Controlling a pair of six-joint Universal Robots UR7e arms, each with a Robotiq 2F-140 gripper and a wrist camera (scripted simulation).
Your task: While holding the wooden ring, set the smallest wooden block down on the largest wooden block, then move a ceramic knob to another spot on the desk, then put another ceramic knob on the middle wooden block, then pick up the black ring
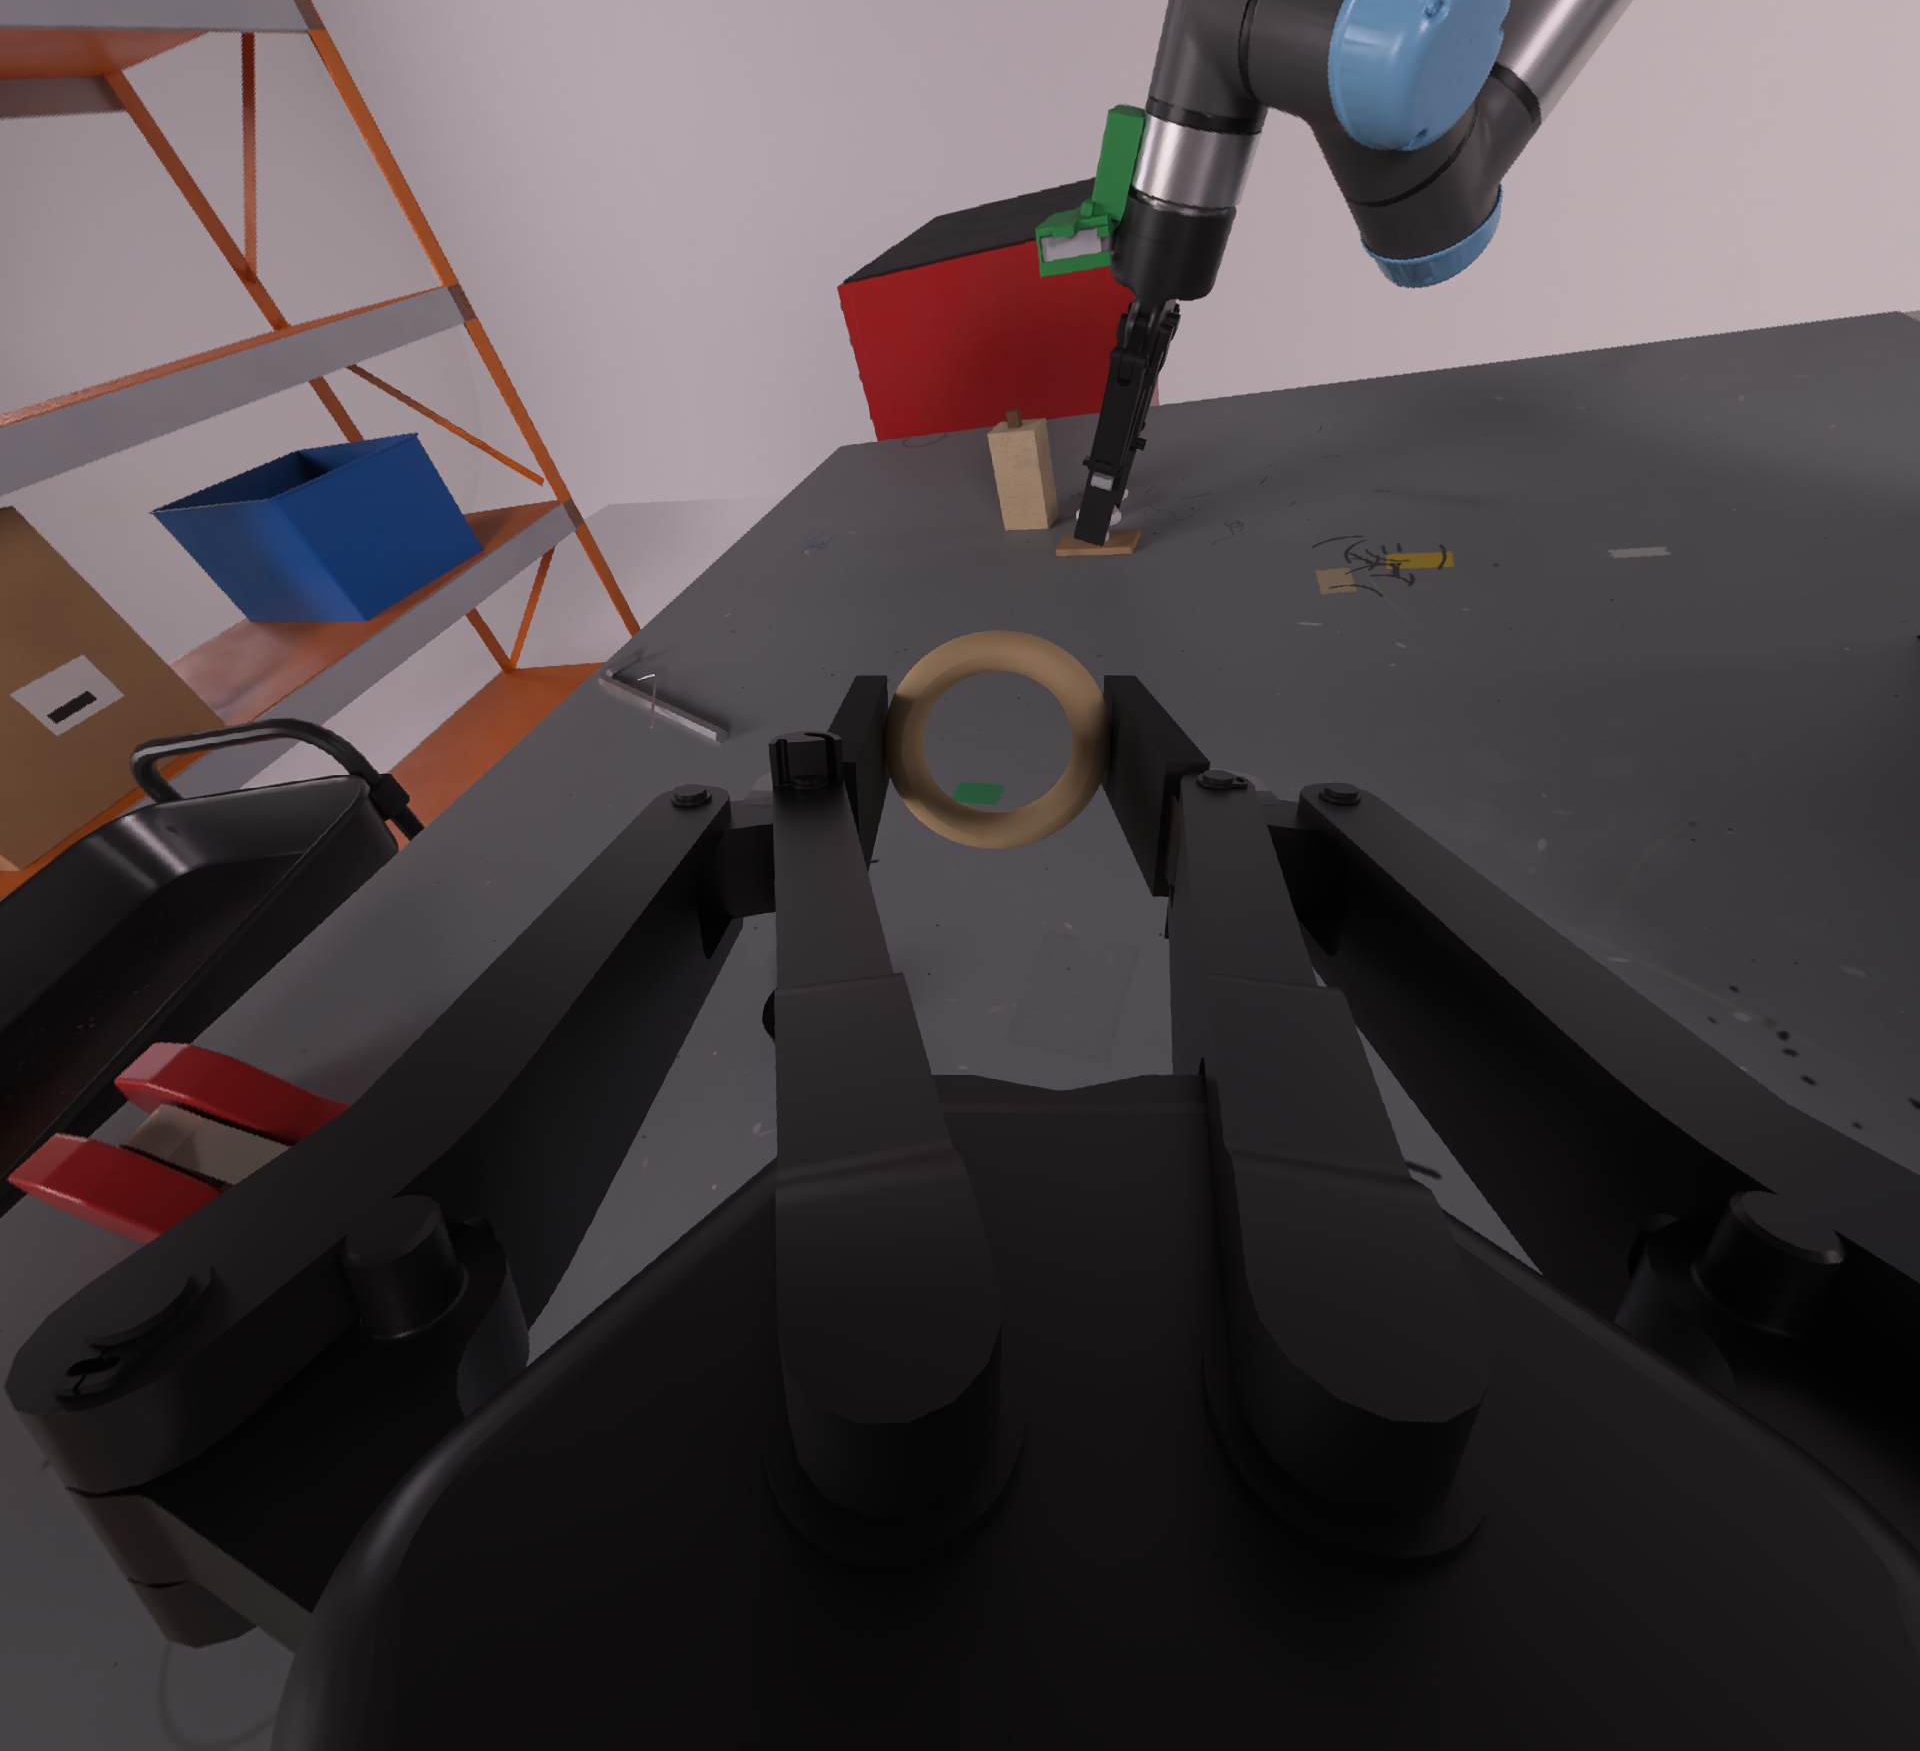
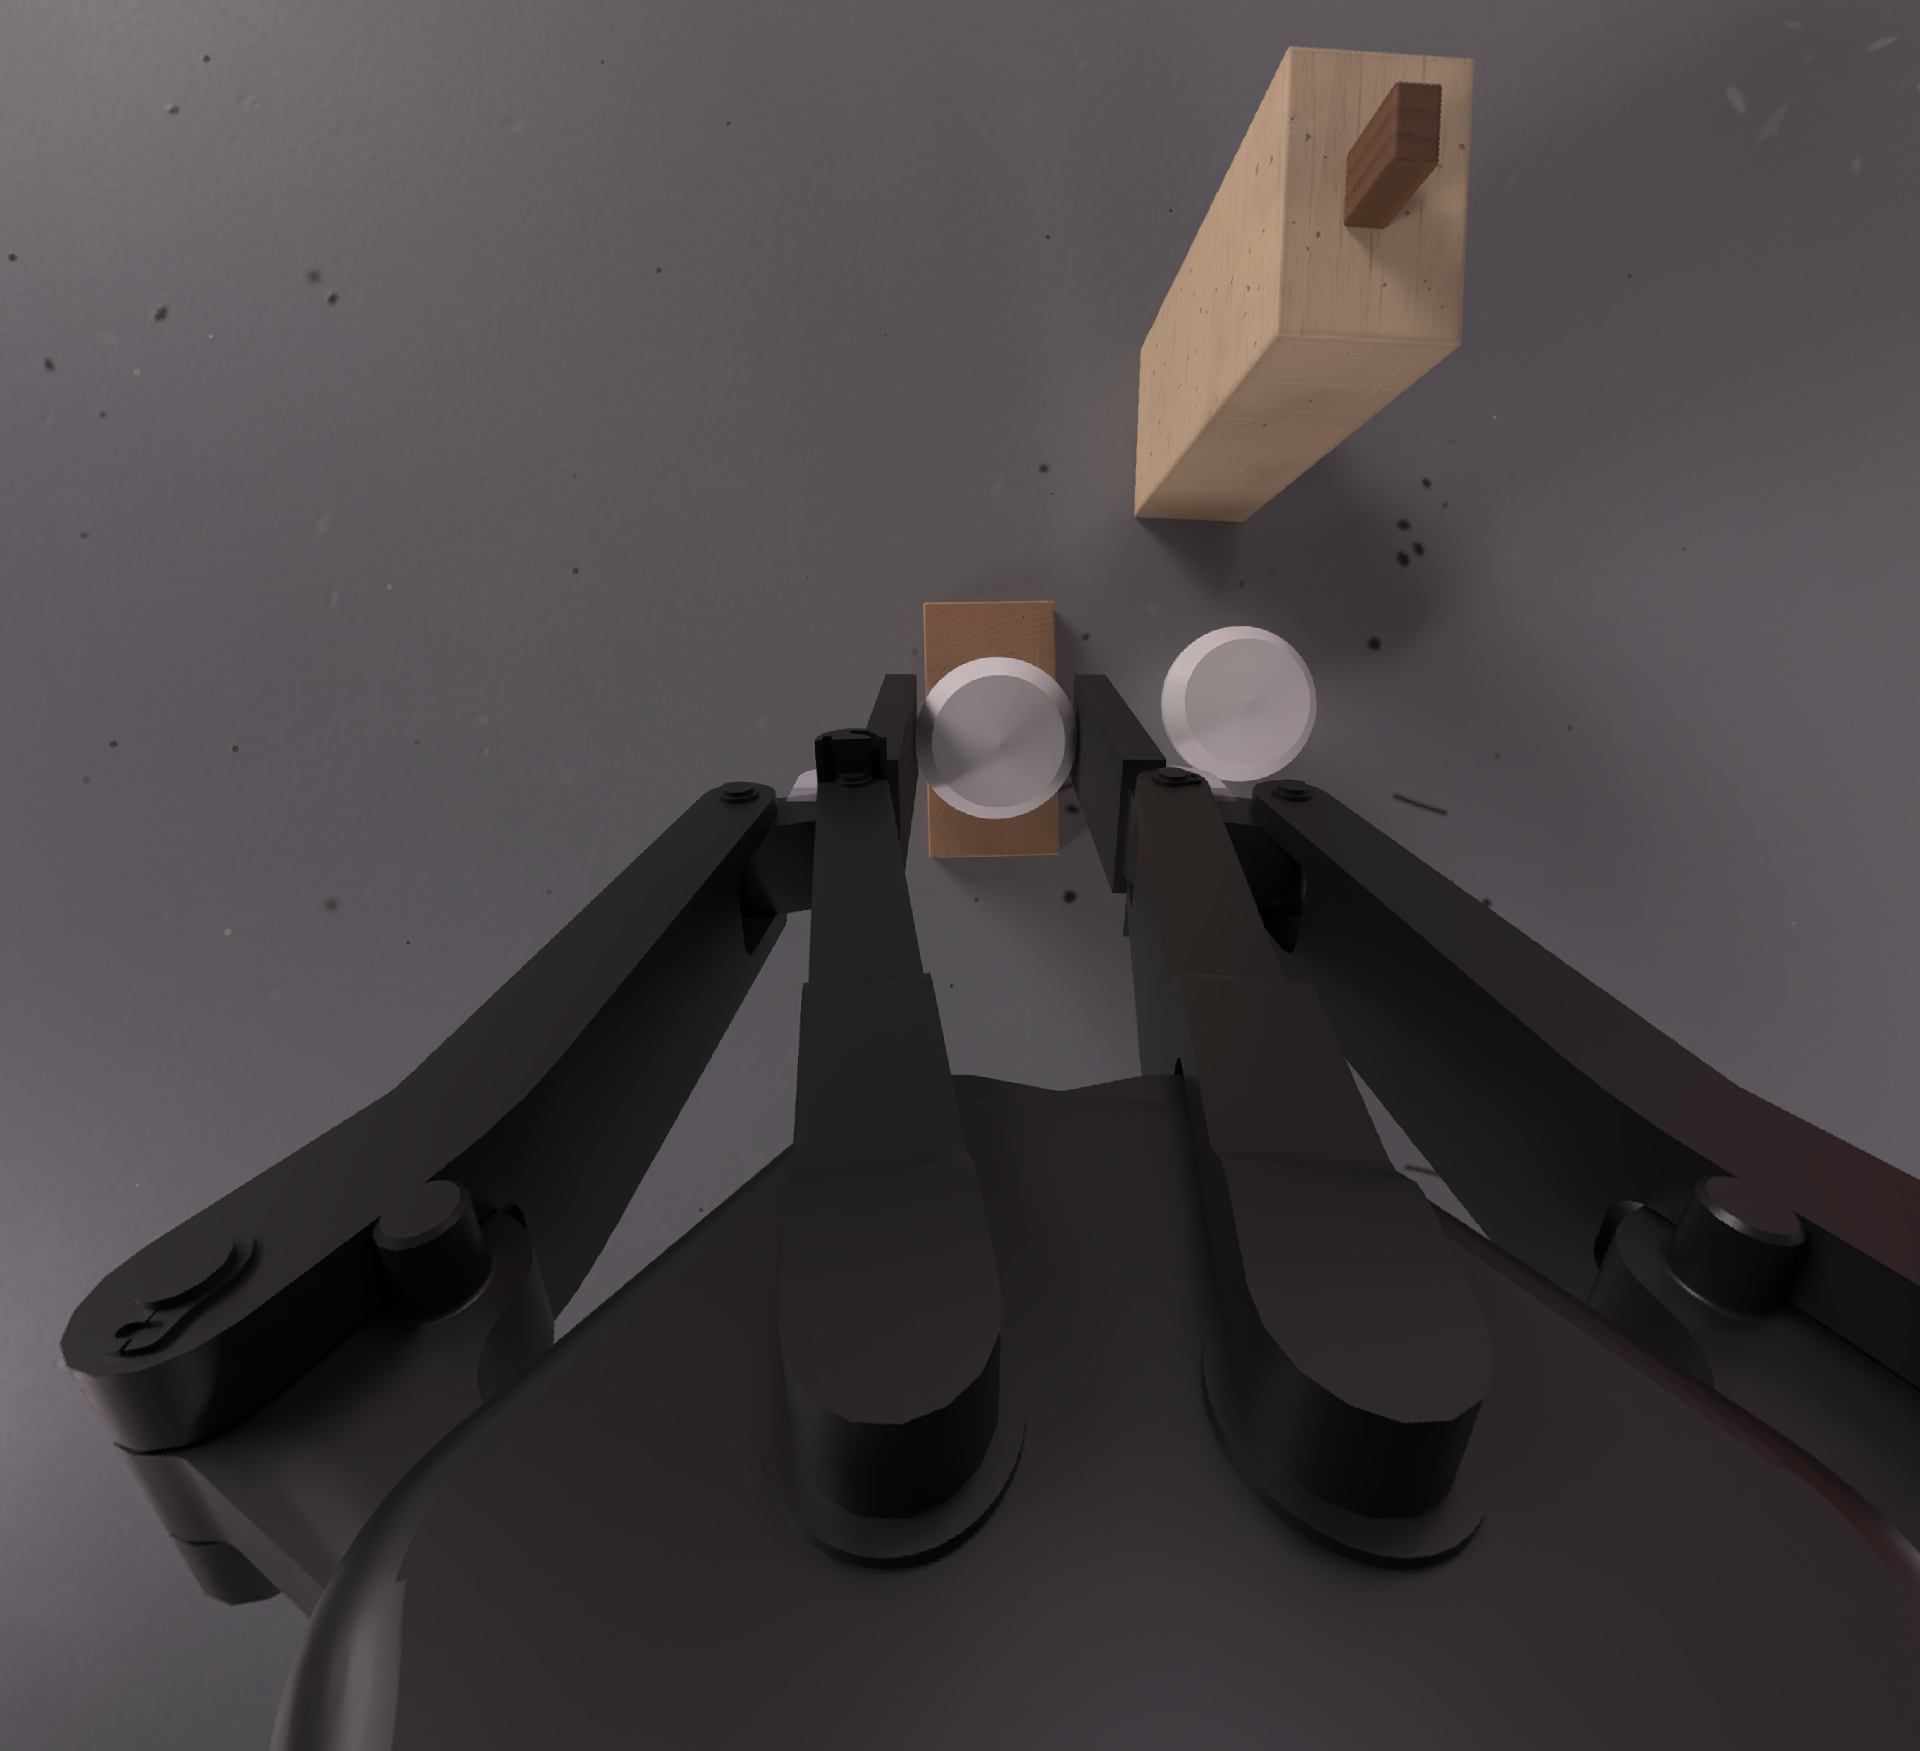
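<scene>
Left gripper point(image 1: 994, 737): raised above the grey desk point(image 1: 1455, 766), its two fingers pressed against opposite sides of the wooden ring point(image 1: 994, 737), which hangs upright between them.
Right gripper point(image 2: 995, 745): pointing down at the far end of the desk, fingers on either side of a white ceramic knob point(image 2: 995, 745); whether the pads touch it, I cannot tell.
Gripped knob: above the flat middle wooden block point(image 2: 990, 631); whether it rests on it is unclear.
Second ceramic knob point(image 2: 1236, 702): on the desk just right of that block.
Largest wooden block point(image 2: 1299, 288): pale, standing upright near the knobs, farther off.
Smallest wooden block point(image 2: 1390, 158): dark brown, lying on top of the largest block.
Background: orange shelving point(image 1: 343, 174) with a blue bin point(image 1: 322, 527) at left, a red box point(image 1: 977, 340) beyond the desk.
</scene>
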